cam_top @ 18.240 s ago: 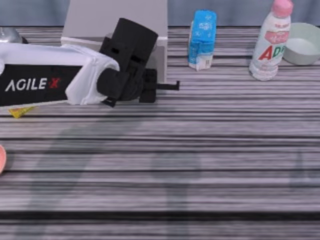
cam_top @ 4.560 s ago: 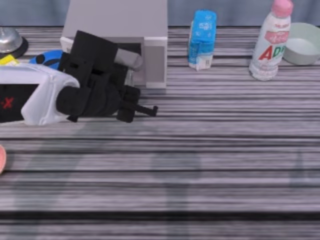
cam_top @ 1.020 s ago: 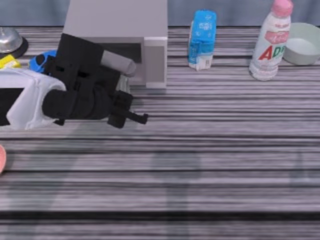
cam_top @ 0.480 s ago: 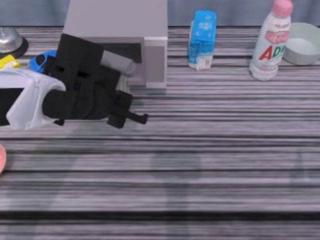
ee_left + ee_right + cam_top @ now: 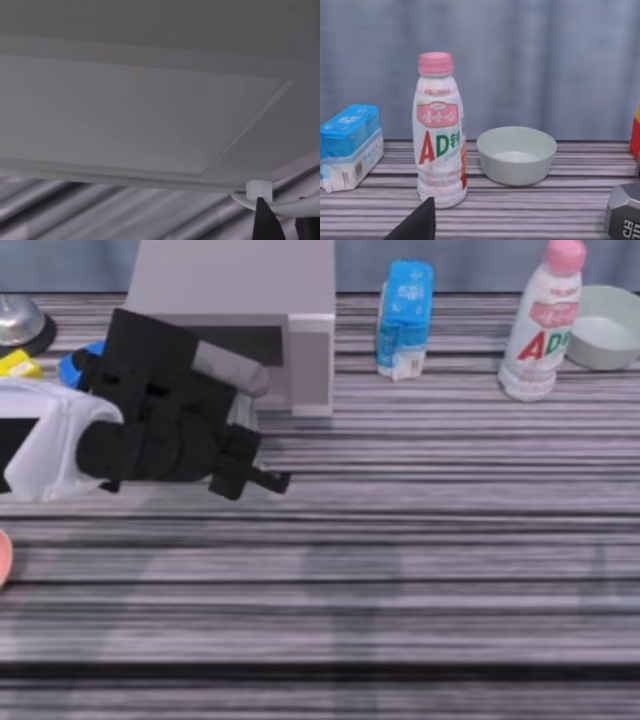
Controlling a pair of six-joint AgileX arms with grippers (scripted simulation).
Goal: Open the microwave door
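A: What has changed at the microwave (image 5: 235,285), back left of the worktop?

B: The left claw (image 5: 262,478) has pulled farther out; the microwave door (image 5: 232,368) swings wider, nearly open.

A: Its grip?

B: Cannot tell.

Microwave (image 5: 235,280) at the table's (image 5: 420,580) far edge, left of centre, with the microwave door (image 5: 228,368) swung out toward the left front and the left gripper (image 5: 262,478) just before it. Carton (image 5: 405,318) right of the microwave; bottle (image 5: 540,320) farther right, bowl (image 5: 604,327) beside it at the far right. Bell (image 5: 20,320) at the far left.
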